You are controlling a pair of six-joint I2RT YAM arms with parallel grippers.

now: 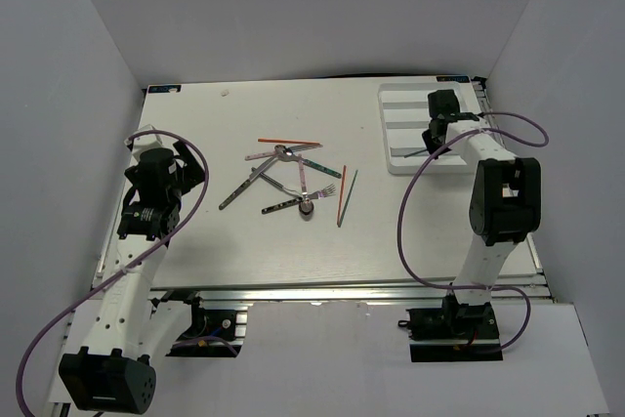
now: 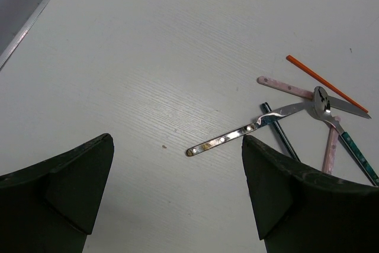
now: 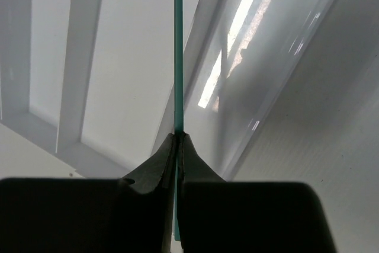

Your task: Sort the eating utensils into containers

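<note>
Several utensils lie in a loose pile mid-table (image 1: 293, 178): silver knives, a fork (image 1: 324, 189), a spoon, pink-handled pieces, an orange stick (image 1: 289, 142), and another orange stick (image 1: 342, 192) beside a green one (image 1: 351, 186). The white tray (image 1: 400, 109) stands at the back right. My right gripper (image 1: 431, 144) hovers over the tray, shut on a thin green stick (image 3: 178, 45) that points along a compartment beside a divider (image 3: 83, 57). My left gripper (image 2: 177, 170) is open and empty above bare table, left of the pile. A silver knife handle (image 2: 228, 139) lies just ahead of it.
White walls enclose the table on the left, back and right. The table's left edge (image 2: 29, 28) runs close to my left arm. Purple cables loop beside both arms. In the left wrist view, a spoon (image 2: 321, 100) and a pink-handled knife cross each other beside an orange stick (image 2: 325, 84).
</note>
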